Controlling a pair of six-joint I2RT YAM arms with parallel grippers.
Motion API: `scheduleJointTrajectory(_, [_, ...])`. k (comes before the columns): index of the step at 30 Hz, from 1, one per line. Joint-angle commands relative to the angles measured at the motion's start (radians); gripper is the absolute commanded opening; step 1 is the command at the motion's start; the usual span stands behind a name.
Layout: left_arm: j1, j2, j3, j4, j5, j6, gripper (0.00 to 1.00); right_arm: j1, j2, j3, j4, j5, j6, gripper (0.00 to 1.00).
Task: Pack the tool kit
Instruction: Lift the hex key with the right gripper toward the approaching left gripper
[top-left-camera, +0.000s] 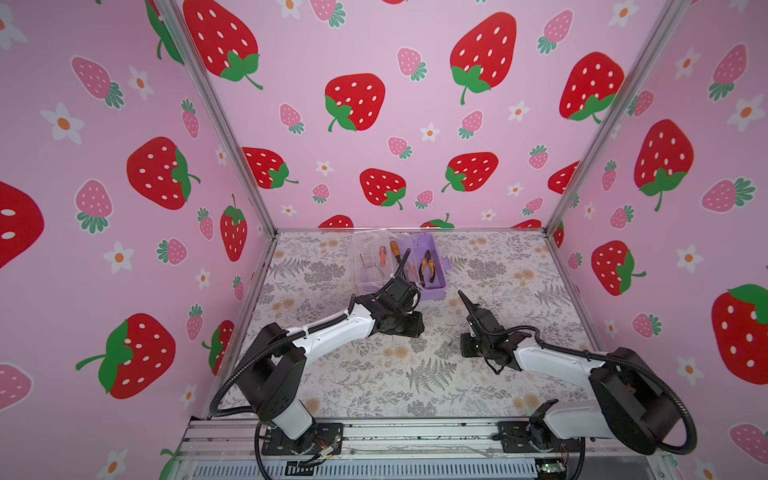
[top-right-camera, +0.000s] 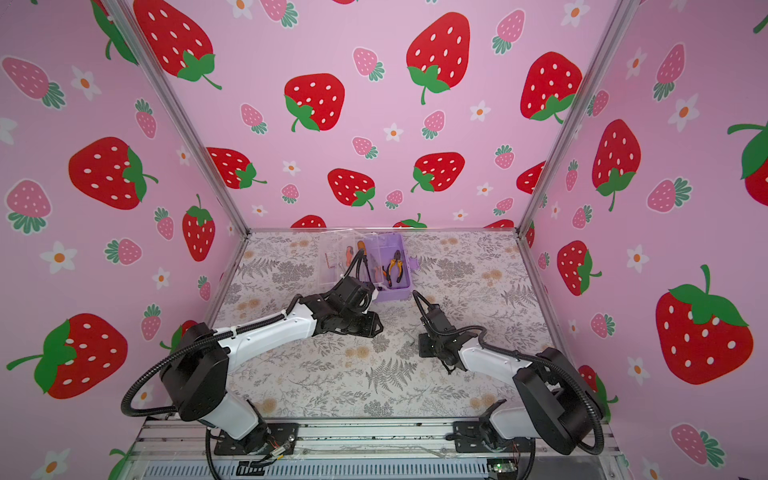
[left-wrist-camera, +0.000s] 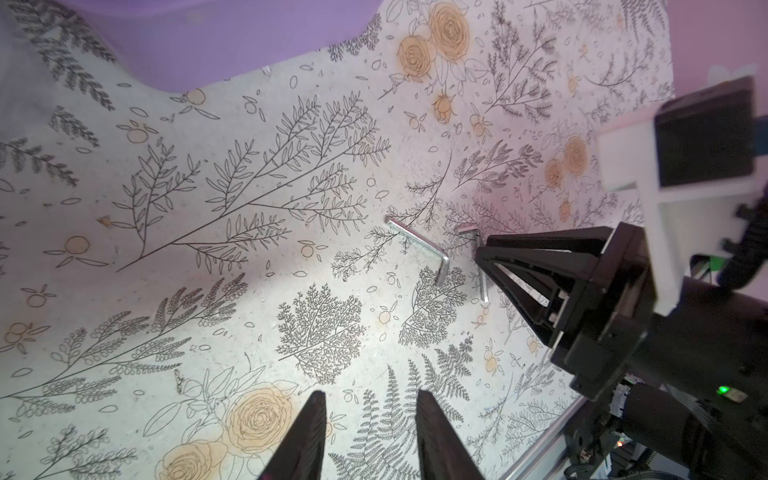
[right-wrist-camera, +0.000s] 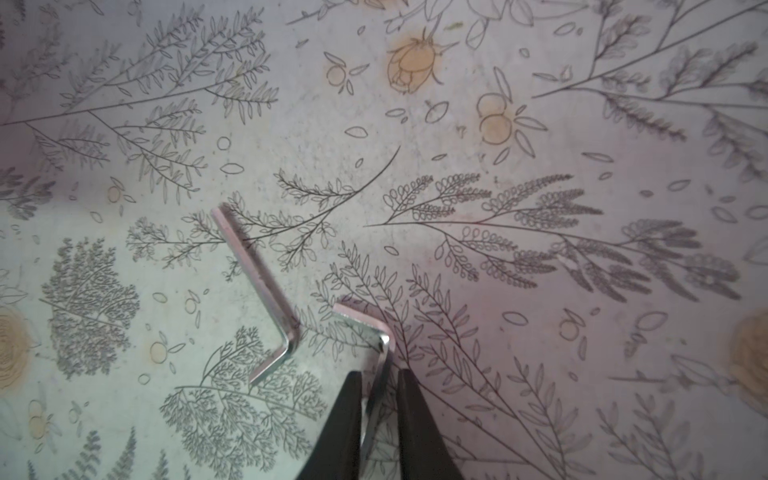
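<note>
The lilac box (top-left-camera: 432, 291) stands open at the back of the table, with its clear lid (top-left-camera: 368, 266) laid out to the left. Orange-handled pliers (top-left-camera: 427, 266) and a screwdriver (top-left-camera: 395, 249) lie inside. Two silver hex keys lie on the table in front of the box. My right gripper (right-wrist-camera: 379, 382) points down with its fingers slightly apart on either side of the long arm of one hex key (right-wrist-camera: 376, 361). The other hex key (right-wrist-camera: 257, 278) lies free beside it. My left gripper (left-wrist-camera: 372, 395) hovers open and empty near the box's front, facing both keys.
The floral table (top-left-camera: 374, 382) is walled on three sides by strawberry-print panels. A metal rail (top-left-camera: 374, 432) carrying both arm bases runs along the front edge. The box's side (left-wrist-camera: 208, 41) shows purple in the left wrist view.
</note>
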Motion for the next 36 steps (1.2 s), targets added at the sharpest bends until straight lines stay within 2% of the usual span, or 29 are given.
scheduleJointTrajectory(1, [-0.005, 0.005, 0.029, 0.011, 0.013, 0.003, 0.39, 0.005, 0.04, 0.007, -0.03, 0.017, 0.005, 0.15])
scheduleJointTrajectory(6, [-0.022, 0.013, 0.031, 0.032, 0.049, 0.006, 0.4, 0.007, 0.051, 0.018, -0.031, 0.032, 0.0, 0.06])
scheduleJointTrajectory(12, [-0.081, 0.046, 0.054, 0.034, 0.065, 0.021, 0.54, 0.004, -0.006, 0.052, -0.022, 0.003, -0.01, 0.03])
scheduleJointTrajectory(20, [-0.082, 0.113, 0.078, 0.125, 0.106, -0.058, 0.64, -0.002, -0.152, 0.029, 0.091, -0.153, -0.057, 0.0])
scheduleJointTrajectory(26, [-0.078, 0.141, 0.106, 0.207, 0.141, -0.131, 0.69, -0.002, -0.171, 0.003, 0.136, -0.243, -0.049, 0.0])
scheduleJointTrajectory(30, [-0.076, 0.158, 0.106, 0.262, 0.173, -0.176, 0.71, -0.001, -0.172, -0.013, 0.165, -0.275, -0.032, 0.0])
scheduleJointTrajectory(36, [-0.072, 0.189, 0.108, 0.276, 0.17, -0.204, 0.67, -0.003, -0.18, -0.015, 0.183, -0.3, -0.022, 0.0])
